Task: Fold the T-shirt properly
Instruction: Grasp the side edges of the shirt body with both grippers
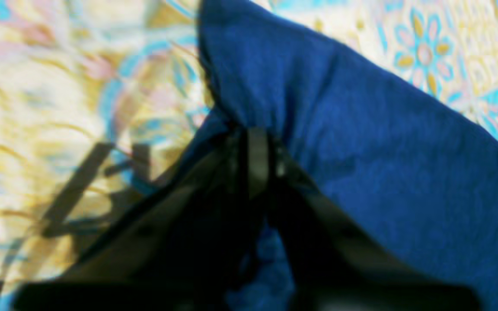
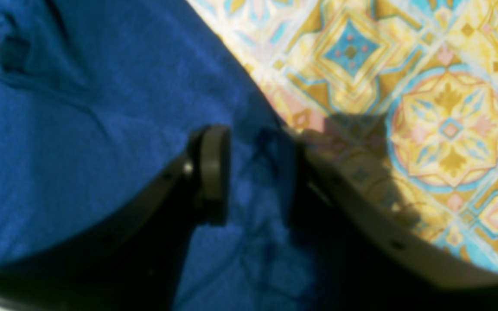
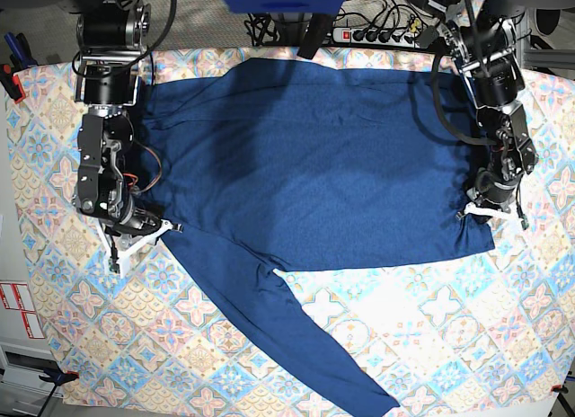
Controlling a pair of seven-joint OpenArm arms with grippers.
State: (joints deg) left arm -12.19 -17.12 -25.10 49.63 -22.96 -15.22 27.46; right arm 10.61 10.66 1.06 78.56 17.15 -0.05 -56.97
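The dark navy T-shirt [image 3: 305, 165] lies spread flat across the table, with one long sleeve [image 3: 287, 336] trailing toward the front edge. My left gripper [image 3: 492, 215] is at the shirt's right edge. In its wrist view the fingers [image 1: 255, 142] meet on a bunched pinch of blue fabric [image 1: 383, 151]. At the shirt's left edge sits my right gripper [image 3: 144, 237]. Its wrist view shows the jaws [image 2: 253, 168] apart, straddling the fabric edge [image 2: 80, 129], with cloth lying in the gap.
A pastel patterned tablecloth [image 3: 431, 345] covers the whole table. A power strip [image 3: 382, 31] and cables lie beyond the far edge. Both arm bases stand at the back corners.
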